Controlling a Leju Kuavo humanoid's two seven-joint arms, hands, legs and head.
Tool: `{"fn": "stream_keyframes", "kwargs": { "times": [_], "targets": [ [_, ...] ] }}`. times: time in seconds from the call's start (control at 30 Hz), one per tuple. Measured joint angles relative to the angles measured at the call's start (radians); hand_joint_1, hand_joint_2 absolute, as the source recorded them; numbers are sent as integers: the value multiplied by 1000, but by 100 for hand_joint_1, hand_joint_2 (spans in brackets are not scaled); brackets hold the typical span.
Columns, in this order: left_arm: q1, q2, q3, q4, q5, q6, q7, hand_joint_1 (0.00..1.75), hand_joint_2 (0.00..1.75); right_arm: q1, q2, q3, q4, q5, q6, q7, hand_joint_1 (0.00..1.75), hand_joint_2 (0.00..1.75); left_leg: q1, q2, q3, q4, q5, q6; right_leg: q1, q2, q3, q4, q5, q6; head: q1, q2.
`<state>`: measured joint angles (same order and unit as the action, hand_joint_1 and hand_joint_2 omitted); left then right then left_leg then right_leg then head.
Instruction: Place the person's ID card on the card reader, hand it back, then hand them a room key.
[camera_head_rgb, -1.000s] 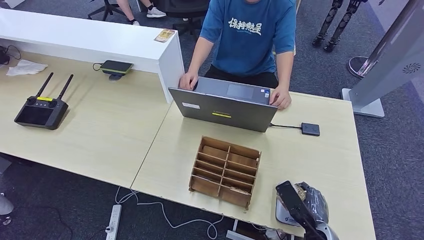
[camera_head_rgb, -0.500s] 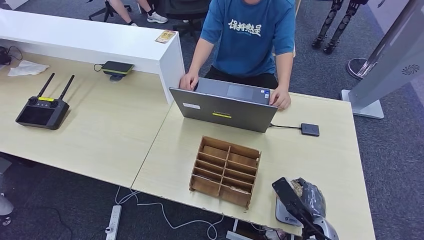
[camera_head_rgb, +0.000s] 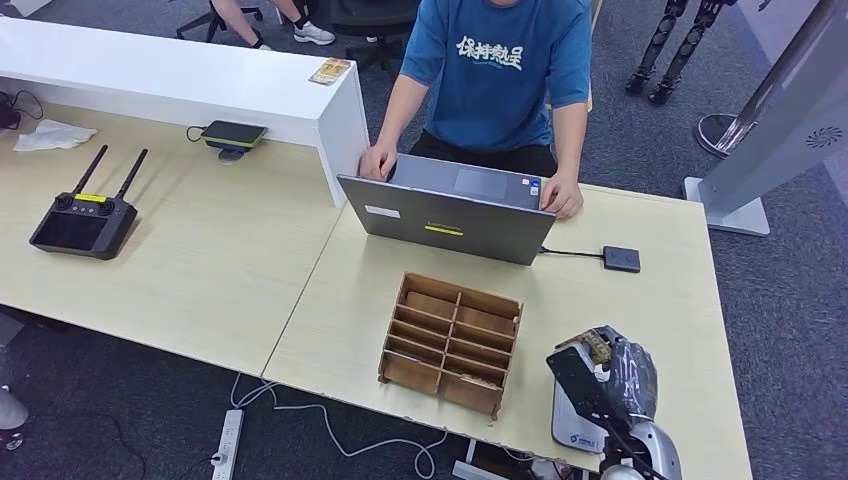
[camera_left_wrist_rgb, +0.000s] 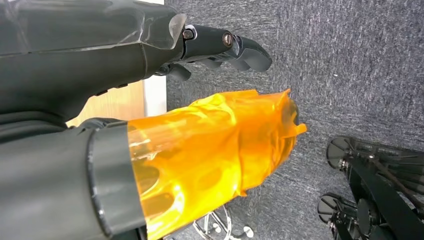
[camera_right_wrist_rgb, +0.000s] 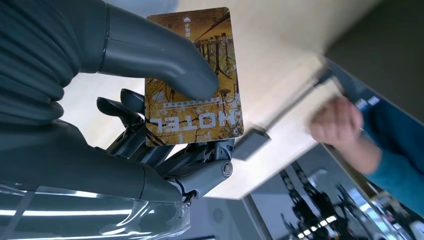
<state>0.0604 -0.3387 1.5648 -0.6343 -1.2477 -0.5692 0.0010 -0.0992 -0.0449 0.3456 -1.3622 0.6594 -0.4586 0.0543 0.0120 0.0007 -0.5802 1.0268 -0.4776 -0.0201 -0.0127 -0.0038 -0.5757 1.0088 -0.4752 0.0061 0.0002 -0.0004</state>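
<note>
My right hand (camera_head_rgb: 612, 378) hovers over the table's near right corner, pinching a yellow-brown card printed HOTEL (camera_right_wrist_rgb: 192, 80) between thumb and fingers. In the head view the card's edge (camera_head_rgb: 597, 347) peeks out at the top of the hand. A small black box lies beyond it on the table, cabled to the laptop (camera_head_rgb: 448, 208); it also appears as a grey square (camera_right_wrist_rgb: 250, 142) past the card. The person in a blue shirt (camera_head_rgb: 500, 70) has both hands at the laptop. My left hand (camera_left_wrist_rgb: 125, 60) hangs over grey carpet, fingers apart, holding nothing.
A wooden slotted organiser (camera_head_rgb: 452, 341) stands left of my right hand. A white flat device (camera_head_rgb: 572, 428) lies under that hand. A second yellowish card (camera_head_rgb: 329, 70) rests on the white counter (camera_head_rgb: 200, 80). A black remote controller (camera_head_rgb: 82, 218) sits on the left table.
My right hand has lifted slightly and moved a little farther over the table, with the card in it. The person and the things on the table have not moved.
</note>
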Motion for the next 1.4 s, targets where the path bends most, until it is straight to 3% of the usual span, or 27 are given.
{"fn": "stream_keyframes", "kwargs": {
  "times": [0.37, 0.67, 1.07, 1.4],
  "targets": [
    [1, 0, 0, -10, -31, -10, -11, 0, 0, -74, 6, -3, -97, -12, -71, -79, 175, 175, 0, 0, -2, 0, 0, 0, 0, 0, -2, 0, 0, 0, 0, 0],
    [2, 0, 0, -27, -86, -30, -27, 0, 0, -193, 6, -15, -110, 100, -135, -88, 175, 175, 0, 0, -2, 0, 1, 0, 0, 0, -2, 0, 0, 0, 0, 0],
    [-1, 17, 0, -27, -168, -10, -59, 0, 0, -462, 36, 12, 17, 183, -97, -42, 175, 175, 0, 0, -2, 0, 2, -1, 0, 0, -3, 1, 1, -1, 0, 0],
    [-12, 82, 0, 63, -240, 44, -80, 0, 0, -722, 105, 60, 240, 218, -35, 26, 175, 175, 0, 0, -2, 0, 3, -2, 0, 0, -3, 2, 1, -1, 0, 0]
  ]
}}
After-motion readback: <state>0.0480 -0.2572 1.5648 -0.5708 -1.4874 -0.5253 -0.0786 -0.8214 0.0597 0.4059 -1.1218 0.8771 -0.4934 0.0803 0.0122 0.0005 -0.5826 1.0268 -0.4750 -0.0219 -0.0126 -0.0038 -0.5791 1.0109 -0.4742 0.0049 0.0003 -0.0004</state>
